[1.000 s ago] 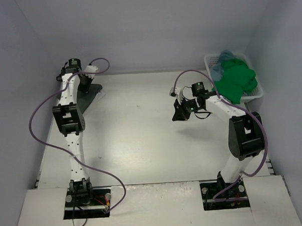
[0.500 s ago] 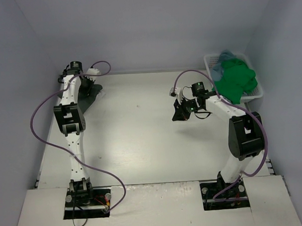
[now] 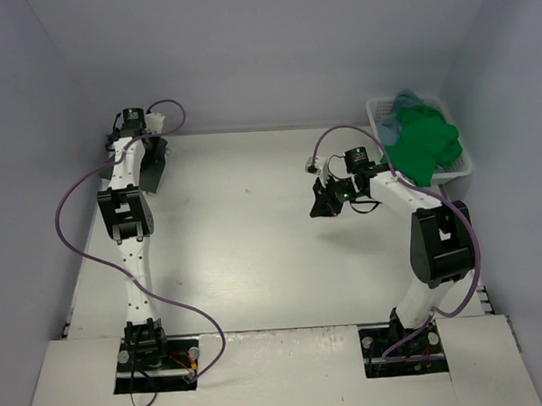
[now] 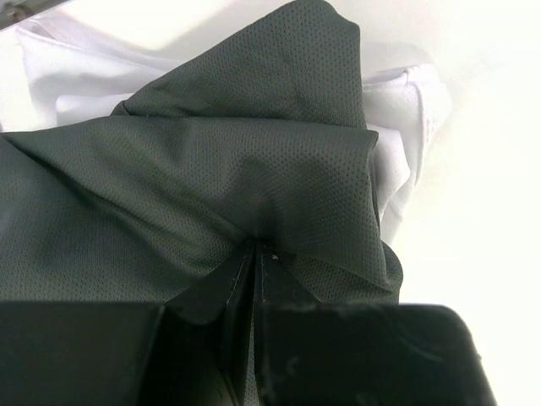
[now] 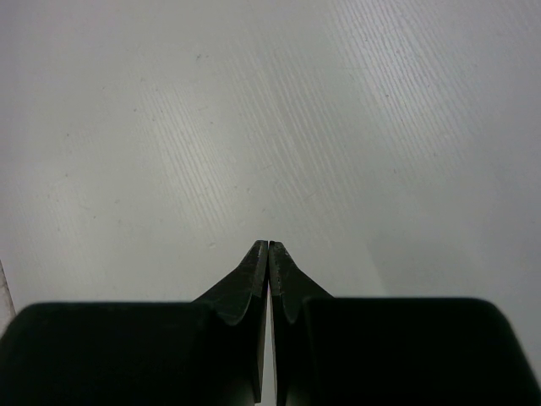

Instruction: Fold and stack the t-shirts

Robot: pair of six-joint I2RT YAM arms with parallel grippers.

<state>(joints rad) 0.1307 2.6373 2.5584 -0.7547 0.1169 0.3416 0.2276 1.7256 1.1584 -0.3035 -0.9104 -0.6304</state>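
My left gripper [image 4: 255, 247] is at the table's far left corner, shut on a pinch of the dark grey t-shirt [image 4: 211, 169], which lies bunched over a white t-shirt [image 4: 397, 161]. From above, the grey t-shirt [image 3: 153, 172] shows as a narrow dark shape under the left wrist. A bright green t-shirt [image 3: 421, 142] spills out of the white basket [image 3: 375, 108] at the far right, with a teal-blue t-shirt [image 3: 400, 107] behind it. Over bare table right of centre hangs my right gripper [image 5: 268, 244], shut and empty, [image 3: 321, 205] in the top view.
Walls enclose the table on the left, back and right. Purple cables loop from both arms. The basket stands against the right wall, close behind the right arm's elbow [image 3: 439, 236].
My left gripper has swung left and back towards the corner, drawing the dark grey t-shirt in from a spread shape to a narrow one. The right arm has not moved.
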